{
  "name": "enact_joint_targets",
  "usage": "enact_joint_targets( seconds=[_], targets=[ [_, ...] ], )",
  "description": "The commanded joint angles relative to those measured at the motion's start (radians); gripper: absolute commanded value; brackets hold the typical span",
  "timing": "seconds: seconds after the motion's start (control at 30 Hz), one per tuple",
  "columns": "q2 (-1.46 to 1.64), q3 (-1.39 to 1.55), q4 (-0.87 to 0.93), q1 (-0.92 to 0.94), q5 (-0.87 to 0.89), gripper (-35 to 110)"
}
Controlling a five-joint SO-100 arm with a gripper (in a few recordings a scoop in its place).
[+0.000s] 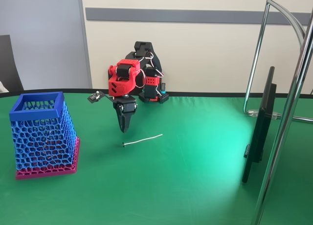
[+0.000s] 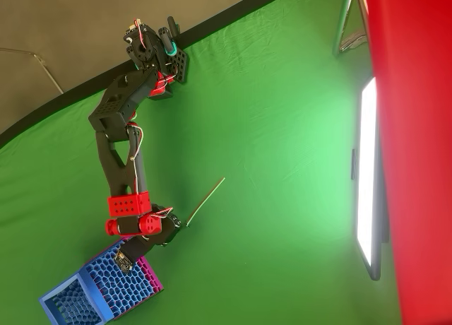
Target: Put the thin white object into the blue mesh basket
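Note:
The thin white object [image 1: 143,139] lies flat on the green cloth, its small dark tip toward the left in the fixed view. In the overhead view it is a slanted line [image 2: 206,201]. My gripper [image 1: 124,129] points straight down, shut with nothing in it. Its tip hangs just above and slightly behind the stick's dark end, apart from it. In the overhead view the gripper [image 2: 174,222] sits right beside the stick's lower end. The blue mesh basket [image 1: 41,129] stands upright on its magenta base at the table's left, a short way left of the gripper. From overhead the basket [image 2: 95,293] is at the bottom left.
A chrome tube frame [image 1: 288,112] rises at the right side of the table. The arm's base [image 1: 151,90] is clamped at the table's curved black back edge [image 2: 42,120]. Open green cloth [image 1: 186,181] lies between the stick and the frame.

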Motion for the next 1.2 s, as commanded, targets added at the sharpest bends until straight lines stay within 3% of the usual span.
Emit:
enact_joint_targets(
  seconds=[0.0, 1.17],
  targets=[
    [0.006, -0.04, 0.021, -0.008, -0.035, 16],
    [-0.227, -0.314, 0.034, -0.006, -0.098, 18]
  ],
)
